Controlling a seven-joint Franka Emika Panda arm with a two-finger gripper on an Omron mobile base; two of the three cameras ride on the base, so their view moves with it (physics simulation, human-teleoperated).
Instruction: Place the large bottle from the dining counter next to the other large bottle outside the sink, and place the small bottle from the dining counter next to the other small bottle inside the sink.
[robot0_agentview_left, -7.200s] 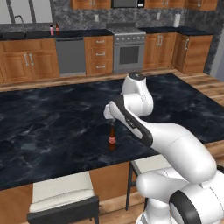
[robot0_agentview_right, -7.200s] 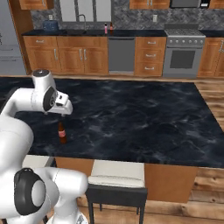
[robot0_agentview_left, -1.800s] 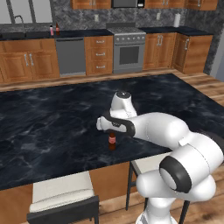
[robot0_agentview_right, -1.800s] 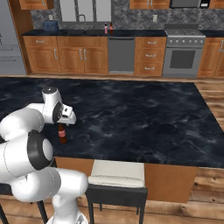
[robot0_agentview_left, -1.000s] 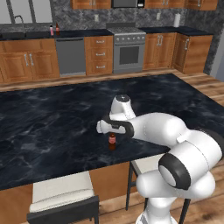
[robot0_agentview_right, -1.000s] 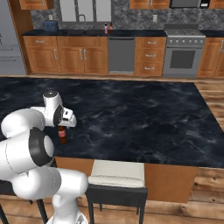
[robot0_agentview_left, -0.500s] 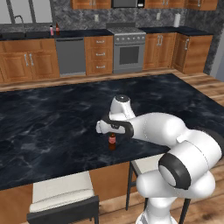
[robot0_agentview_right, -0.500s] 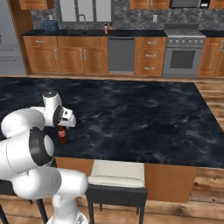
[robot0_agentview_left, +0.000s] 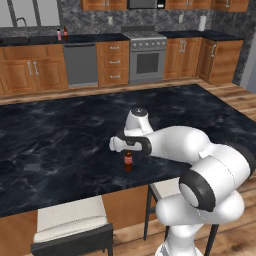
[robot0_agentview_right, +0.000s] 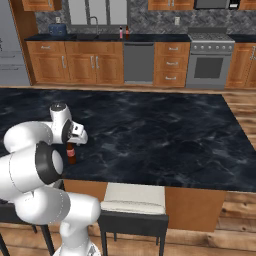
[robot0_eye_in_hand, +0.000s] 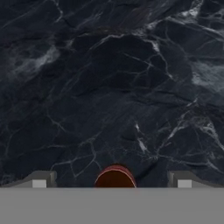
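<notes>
Standing wide apart, the jaws of the gripper (robot0_eye_in_hand: 112, 181), with one fingertip (robot0_eye_in_hand: 41, 179) at the lower left of the hand view and the other at the lower right, gripping nothing. Between them, at bottom centre of that view, the round red-rimmed top of the small bottle (robot0_eye_in_hand: 115, 176), clear of both tips. In the left base view, just left of centre, the gripper (robot0_agentview_left: 128, 148) hanging directly over the small bottle (robot0_agentview_left: 128, 162), which stands upright near the front edge of the dining counter (robot0_agentview_left: 60, 135). In the right base view, at mid-left, the same bottle (robot0_agentview_right: 71, 153) just under the white hand. Far back, at the upper left of the left base view, a pale pink bottle (robot0_agentview_left: 59, 34) on the wall worktop, with a small dark one just beside it; by the tap, the sink (robot0_agentview_right: 88, 36) at the top of the right base view.
</notes>
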